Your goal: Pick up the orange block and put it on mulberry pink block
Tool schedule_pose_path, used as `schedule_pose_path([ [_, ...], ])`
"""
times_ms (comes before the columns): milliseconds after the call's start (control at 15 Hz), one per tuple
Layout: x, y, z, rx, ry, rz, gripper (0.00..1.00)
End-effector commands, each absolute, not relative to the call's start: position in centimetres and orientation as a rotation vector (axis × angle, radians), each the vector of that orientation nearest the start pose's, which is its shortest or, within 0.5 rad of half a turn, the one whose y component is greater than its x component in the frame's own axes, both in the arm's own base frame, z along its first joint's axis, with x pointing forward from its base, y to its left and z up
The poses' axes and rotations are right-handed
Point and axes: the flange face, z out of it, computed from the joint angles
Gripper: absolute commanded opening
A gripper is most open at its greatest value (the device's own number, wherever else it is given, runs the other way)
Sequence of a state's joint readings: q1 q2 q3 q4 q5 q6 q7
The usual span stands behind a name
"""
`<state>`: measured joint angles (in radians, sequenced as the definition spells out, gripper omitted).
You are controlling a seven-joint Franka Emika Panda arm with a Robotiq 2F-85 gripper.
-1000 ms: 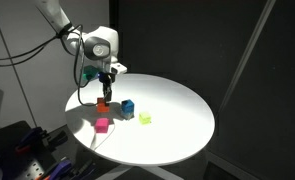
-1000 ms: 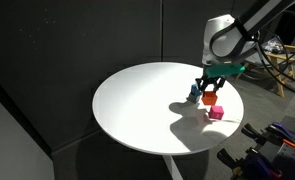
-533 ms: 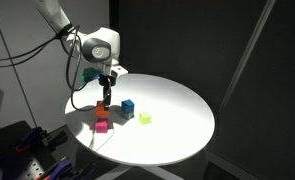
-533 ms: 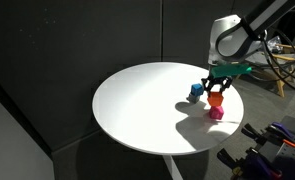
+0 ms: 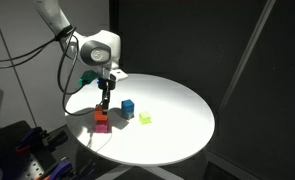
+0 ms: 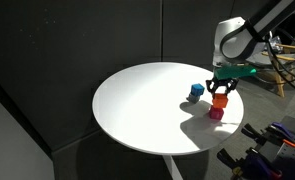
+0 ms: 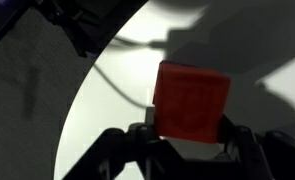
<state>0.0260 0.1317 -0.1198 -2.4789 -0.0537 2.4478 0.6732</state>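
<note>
Grasp firm; gripper holds orange block (perhaps touching) over mulberry pink block.

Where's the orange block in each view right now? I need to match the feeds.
Exterior view: the orange block sits left of centre, directly above the mulberry pink block.
Exterior view: the orange block is at far right, directly above the mulberry pink block.
Wrist view: the orange block is large, centre-right, between the fingers.
Shared landmark: the white round table.
</note>
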Motion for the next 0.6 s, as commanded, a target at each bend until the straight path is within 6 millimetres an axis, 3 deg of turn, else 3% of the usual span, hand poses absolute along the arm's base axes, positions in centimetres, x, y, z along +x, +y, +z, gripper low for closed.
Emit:
schedule_pose_path([
  [0, 44.86, -4.85, 22.97, -3.019, 1.183, 0.199, 0.32],
  [533, 44.93, -5.17, 22.12, -3.024, 1.175, 0.168, 0.32],
])
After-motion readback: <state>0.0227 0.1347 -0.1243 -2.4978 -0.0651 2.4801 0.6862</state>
